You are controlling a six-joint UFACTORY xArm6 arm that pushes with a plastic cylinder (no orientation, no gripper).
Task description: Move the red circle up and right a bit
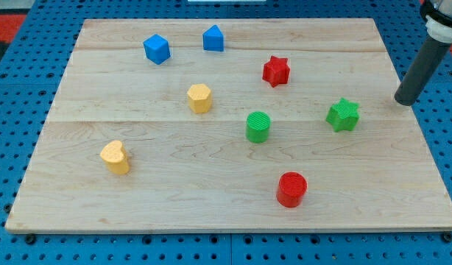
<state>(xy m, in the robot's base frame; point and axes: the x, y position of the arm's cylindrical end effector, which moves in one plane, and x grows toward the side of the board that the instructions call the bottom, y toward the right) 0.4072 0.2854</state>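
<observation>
The red circle [291, 189] is a short red cylinder near the view's bottom, right of centre, on the wooden board [174, 213]. My tip [405, 101] rests on the board at the view's right edge, well above and to the right of the red circle. It touches no block. The nearest block to it is the green star [343, 115], to its left.
A green circle [258, 126] stands above and left of the red circle. A red star [276, 71], a yellow hexagon [199, 98], a yellow heart [115, 157], a blue cube [157, 49] and a blue house-shaped block [213, 38] are spread over the board.
</observation>
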